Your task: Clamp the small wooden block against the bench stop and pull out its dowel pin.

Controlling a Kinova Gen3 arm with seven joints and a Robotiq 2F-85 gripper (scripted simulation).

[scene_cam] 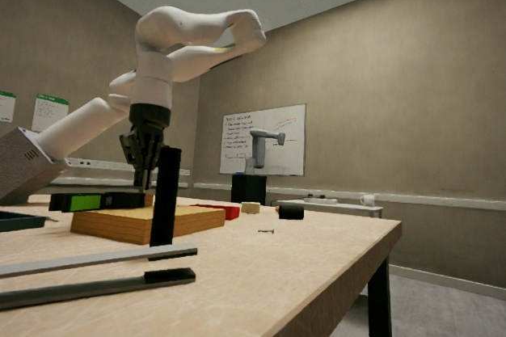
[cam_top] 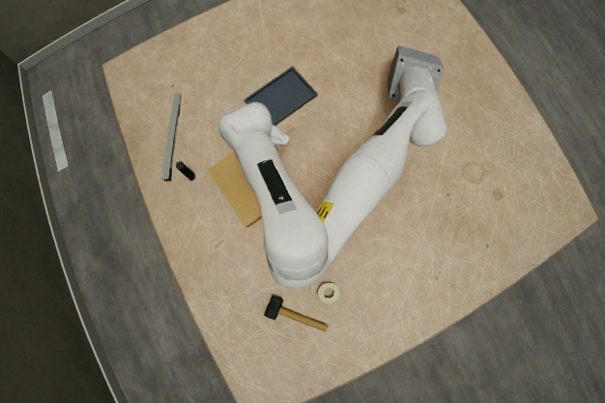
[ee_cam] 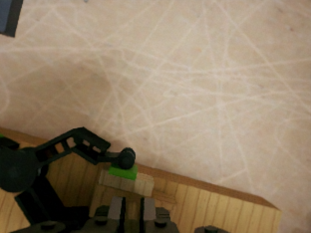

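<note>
The orange wooden bench board (cam_top: 234, 192) (scene_cam: 122, 225) (ee_cam: 224, 211) lies on the table. The small pale wooden block lies flat near the board's edge. The black spring clamp (ee_cam: 75, 146) (scene_cam: 82, 202) presses its green pad (ee_cam: 123, 171) on the block. My gripper (ee_cam: 133, 216) (scene_cam: 141, 183) points straight down over the block. Its fingers are nearly shut, closed on the thin dowel pin, which is hidden between them. In the top view the arm hides the block, the clamp and the gripper. I cannot make out the bench stop.
A dark tray (cam_top: 280, 94) (scene_cam: 16, 221) lies beyond the board. A grey bar (cam_top: 170, 136) and an upright black post (cam_top: 186, 170) (scene_cam: 165, 195) stand to the left. A mallet (cam_top: 293, 316) and a tape roll (cam_top: 328, 292) lie near the front. A red piece (scene_cam: 229, 211) lies by the board.
</note>
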